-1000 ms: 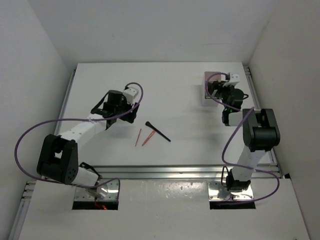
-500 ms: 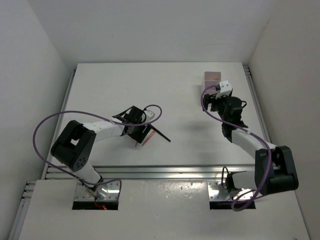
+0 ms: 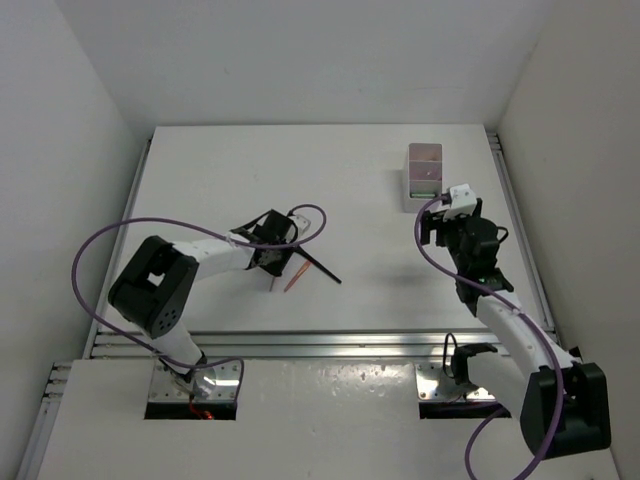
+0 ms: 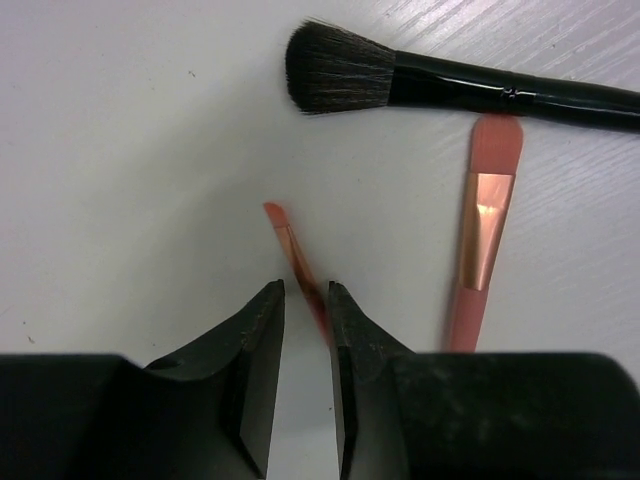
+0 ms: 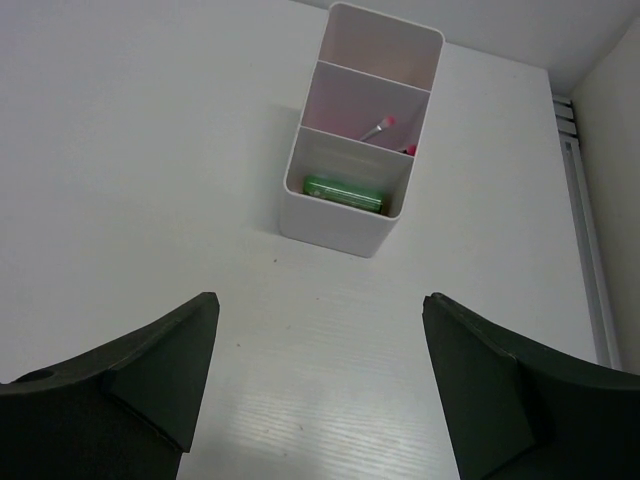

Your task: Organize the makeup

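Left of centre on the tabletop (image 3: 200,180), straddling thin pink pencil (image 4: 290,240) with left tool (image 4: 307,300), jaws narrowed, grip uncertain; black brush (image 4: 450,85) and wider pink pencil (image 4: 483,230) just right. Right tool (image 5: 320,350) spread, empty, near side of the box (image 5: 340,225).

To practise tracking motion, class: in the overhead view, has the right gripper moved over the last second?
Yes. The right gripper, earlier over the white compartment box, has drawn back toward the bottom of the view and now sits clear of it, to its lower right.
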Motion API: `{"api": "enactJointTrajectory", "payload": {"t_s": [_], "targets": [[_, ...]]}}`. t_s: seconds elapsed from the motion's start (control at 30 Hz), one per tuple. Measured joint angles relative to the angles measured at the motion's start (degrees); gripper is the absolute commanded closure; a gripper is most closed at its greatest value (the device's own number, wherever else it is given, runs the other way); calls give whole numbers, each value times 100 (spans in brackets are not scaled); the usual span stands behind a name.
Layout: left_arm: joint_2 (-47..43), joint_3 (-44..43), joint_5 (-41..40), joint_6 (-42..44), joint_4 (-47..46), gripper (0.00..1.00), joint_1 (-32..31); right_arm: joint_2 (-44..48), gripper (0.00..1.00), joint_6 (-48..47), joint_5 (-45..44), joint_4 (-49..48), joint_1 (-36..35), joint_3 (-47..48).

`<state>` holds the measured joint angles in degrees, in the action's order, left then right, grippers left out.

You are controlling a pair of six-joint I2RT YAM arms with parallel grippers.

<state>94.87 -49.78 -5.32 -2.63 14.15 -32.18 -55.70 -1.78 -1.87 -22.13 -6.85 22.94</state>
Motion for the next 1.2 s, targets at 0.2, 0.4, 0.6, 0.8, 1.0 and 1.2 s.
{"api": "enactJointTrajectory", "payload": {"t_s": [0.2,0.4,0.6,0.8,1.0,1.2], "targets": [[251,-308,271,-125,205,100,-2,76,17,-251,-81,284,17,0],[378,-487,269,-205,341,100,-2,223,16,-380,-166,354,94,0],[369,-592,205,-382,629,100,66,326,16,-407,-225,348,177,0],[-289,-588,164,-136,1115,100,101,278,16,-356,-245,173,190,0],[-1272,-931,229,229,728,100,142,208,16,-201,-282,74,190,2],[-935,-1515,734,675,-1049,100,101,269,18,225,-595,7,282,-52]]}}
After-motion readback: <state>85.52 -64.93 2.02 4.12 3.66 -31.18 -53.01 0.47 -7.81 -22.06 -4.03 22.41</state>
